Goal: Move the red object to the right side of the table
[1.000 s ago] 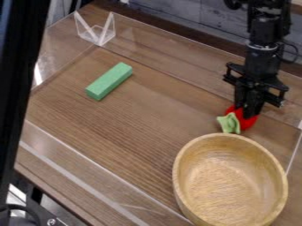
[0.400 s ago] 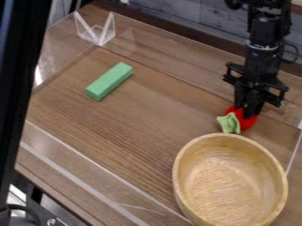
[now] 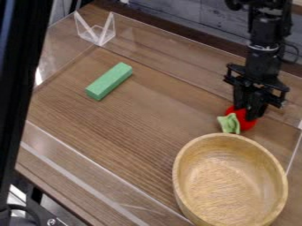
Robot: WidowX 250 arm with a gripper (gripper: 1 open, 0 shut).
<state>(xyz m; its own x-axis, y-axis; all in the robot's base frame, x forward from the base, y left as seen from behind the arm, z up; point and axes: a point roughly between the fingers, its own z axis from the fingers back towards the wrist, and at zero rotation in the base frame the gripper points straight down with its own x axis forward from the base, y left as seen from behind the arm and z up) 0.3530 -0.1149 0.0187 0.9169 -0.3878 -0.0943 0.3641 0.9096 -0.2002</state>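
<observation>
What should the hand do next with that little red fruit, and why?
Probably lift straight up and away. The red object already lies on the table at its right side, just beyond the wooden bowl, and the hand sits low over it. Whether it has fully let go is unclear here.

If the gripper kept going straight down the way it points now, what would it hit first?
Most likely the red object, which sits right at the fingertips of the gripper, with the table just beneath it. Whether the fingers already touch it is hard to tell from this single view.
</observation>
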